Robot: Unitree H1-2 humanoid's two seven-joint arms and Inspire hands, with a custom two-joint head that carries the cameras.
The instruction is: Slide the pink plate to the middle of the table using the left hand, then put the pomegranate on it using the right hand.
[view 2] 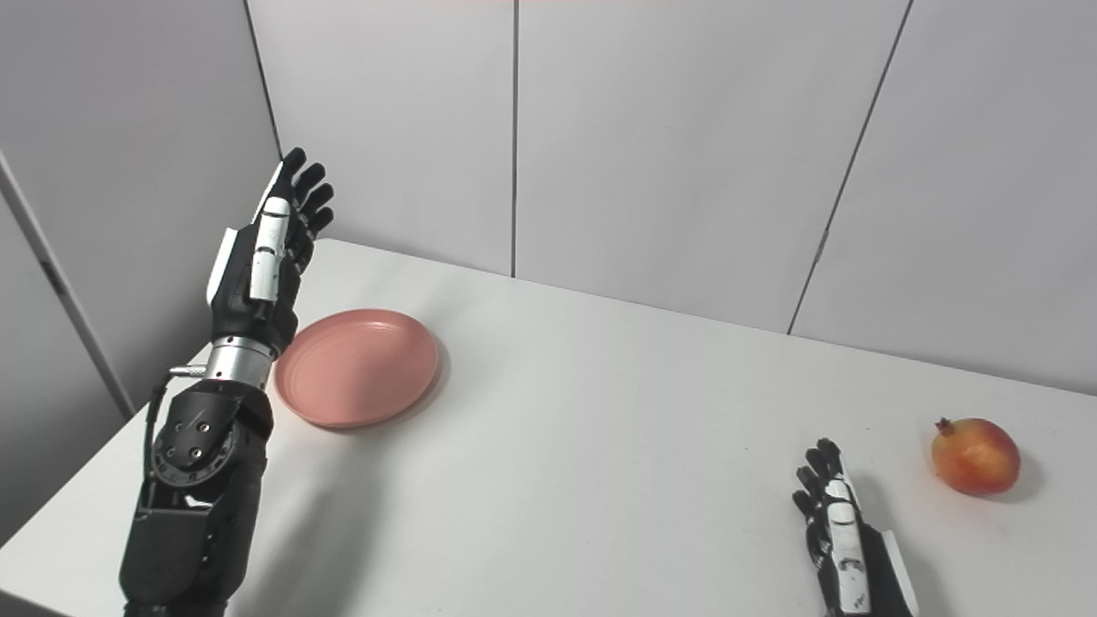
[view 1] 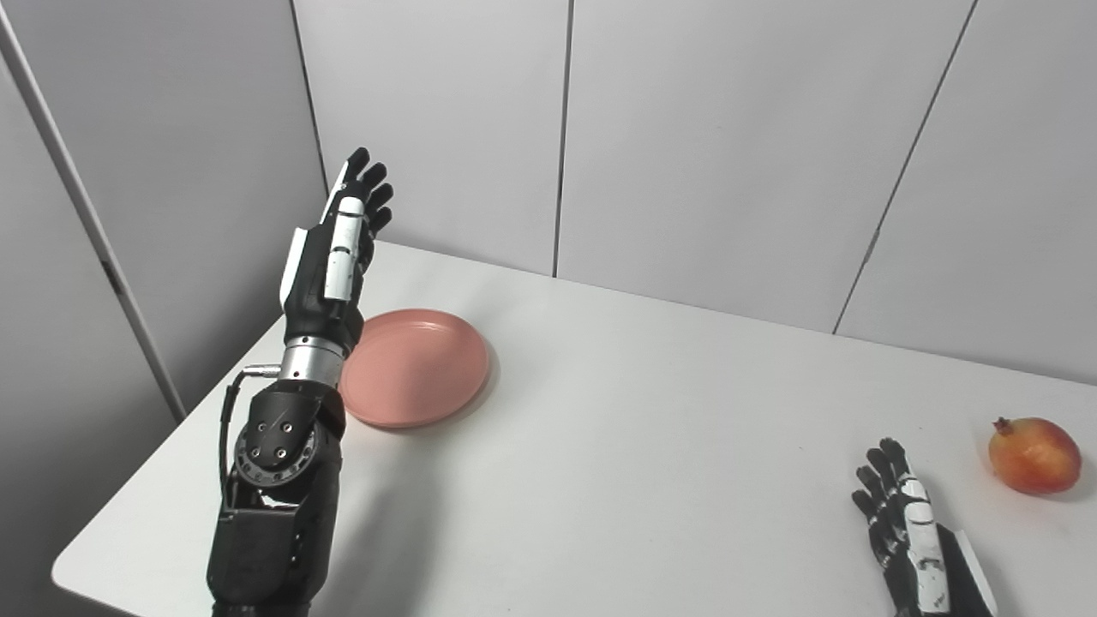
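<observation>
Risk: left hand, fingers spread and empty, raised just left of the pink plate, may tip it instead of sliding; right hand spread, near the pomegranate.

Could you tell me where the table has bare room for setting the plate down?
The widest bare patch is the table's middle, between the pink plate and the right hand. The back strip by the wall is bare too. The far left, around the left hand, and the right end by the pomegranate are taken.
</observation>
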